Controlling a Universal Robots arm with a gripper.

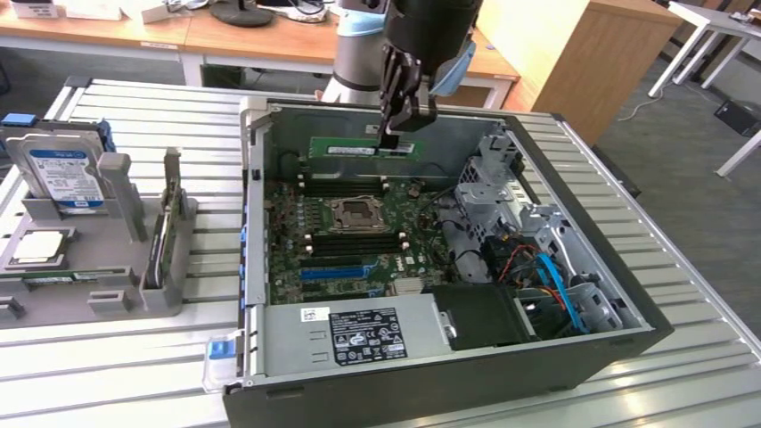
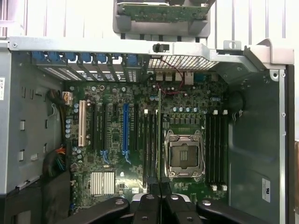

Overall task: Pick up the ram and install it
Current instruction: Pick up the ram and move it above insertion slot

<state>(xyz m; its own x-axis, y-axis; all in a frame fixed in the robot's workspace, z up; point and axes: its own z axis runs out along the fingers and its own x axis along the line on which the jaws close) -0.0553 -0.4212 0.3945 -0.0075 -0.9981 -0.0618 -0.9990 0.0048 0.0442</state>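
Open computer case (image 1: 476, 392) — hard drive (image 1: 60, 174) in holder (image 1: 110, 303).

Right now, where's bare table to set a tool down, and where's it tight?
Free: the slatted table in front of the grey rack, and the wide strip on the exterior view's right of the computer case. Tight: the gap between rack and case. Crowded: inside the case, where the fingers hold the ram over the motherboard.
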